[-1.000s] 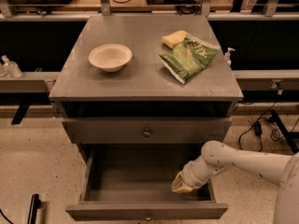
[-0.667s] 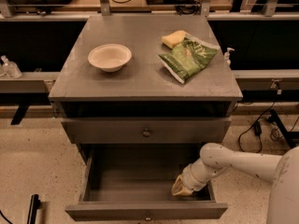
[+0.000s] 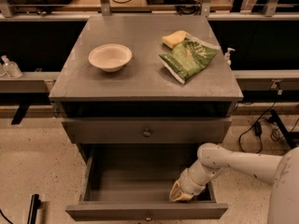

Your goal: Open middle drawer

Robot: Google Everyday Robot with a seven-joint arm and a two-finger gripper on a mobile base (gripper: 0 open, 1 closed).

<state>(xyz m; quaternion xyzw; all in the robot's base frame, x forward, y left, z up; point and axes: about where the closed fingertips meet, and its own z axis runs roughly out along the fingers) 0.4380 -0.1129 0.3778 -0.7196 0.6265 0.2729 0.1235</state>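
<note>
The middle drawer (image 3: 140, 181) is pulled far out, and its shallow grey box interior shows empty. Its plain front (image 3: 117, 212) with a small round knob (image 3: 148, 216) faces the camera at the bottom of the view. My gripper (image 3: 180, 195) reaches down inside the drawer at its right front corner, close behind the front panel. The white arm (image 3: 233, 160) comes in from the lower right. Above the open drawer, a taller grey front with a knob (image 3: 147, 132) is closed.
On the cabinet top (image 3: 140, 78) stand a white bowl (image 3: 110, 57), a green chip bag (image 3: 188, 58) and a yellow sponge (image 3: 174, 38). Cables (image 3: 261, 125) lie on the floor at right. A dark bar (image 3: 32, 209) lies at lower left.
My gripper has shifted slightly toward the front panel inside the drawer. The drawer stays pulled out. Nothing on the cabinet top has moved.
</note>
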